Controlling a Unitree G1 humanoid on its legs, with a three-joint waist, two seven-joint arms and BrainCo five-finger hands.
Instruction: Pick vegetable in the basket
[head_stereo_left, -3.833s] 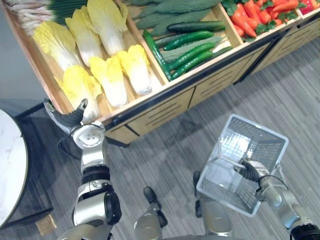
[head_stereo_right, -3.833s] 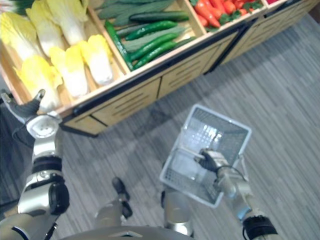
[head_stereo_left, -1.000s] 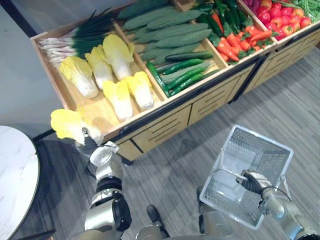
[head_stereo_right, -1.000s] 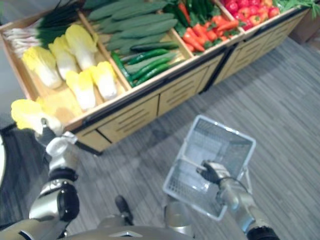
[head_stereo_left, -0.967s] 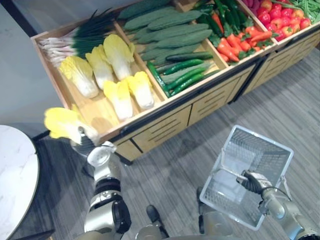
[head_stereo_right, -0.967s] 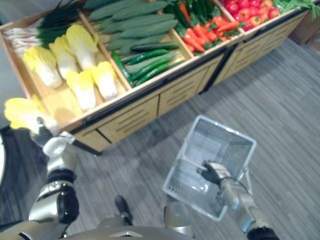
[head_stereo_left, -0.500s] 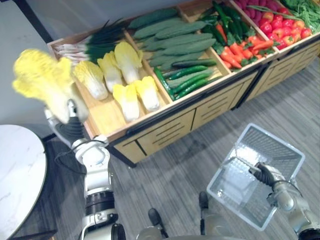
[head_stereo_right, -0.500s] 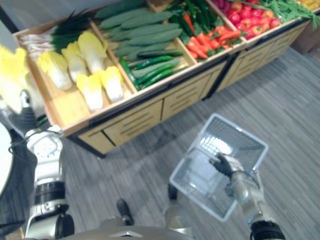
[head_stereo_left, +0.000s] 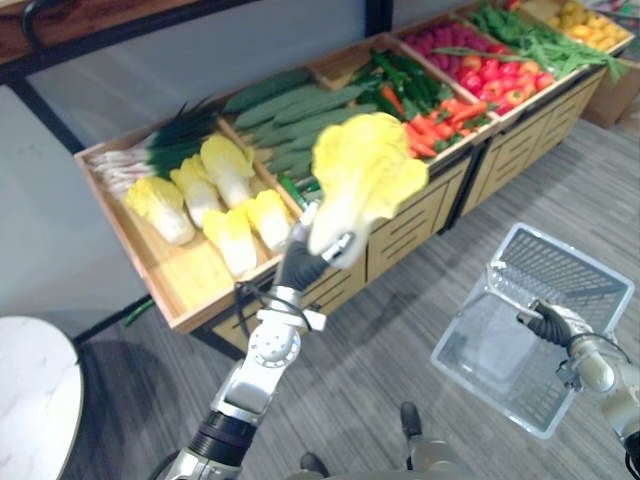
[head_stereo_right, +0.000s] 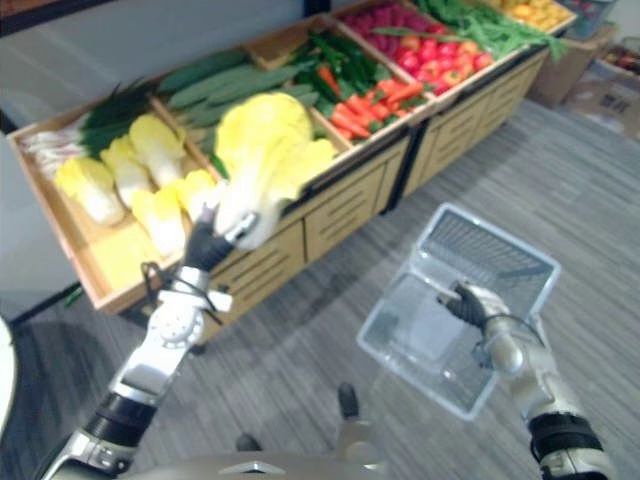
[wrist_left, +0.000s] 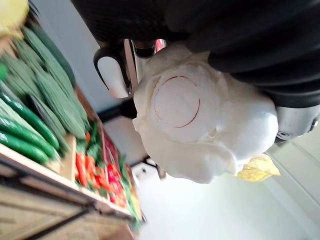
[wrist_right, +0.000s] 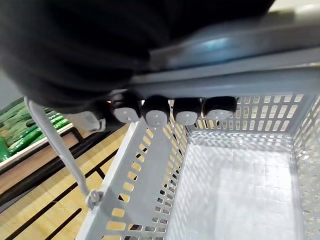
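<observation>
Left hand (head_stereo_left: 299, 264), fingers curled round the base of the cabbage (head_stereo_left: 366, 178), held it aloft, leaves up, before the stand (head_stereo_left: 421, 214). Right hand (head_stereo_left: 549, 323), fingers curled, carried the basket (head_stereo_left: 581, 274), well apart from the cabbage. Advised: swing the cabbage across with a firm grip, lower it base-first, and release only inside the basket.

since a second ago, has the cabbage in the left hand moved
Yes: the cabbage, in the left hand, went from the wooden stand's left corner rightward to in front of its cucumbers, nearer the basket.
</observation>
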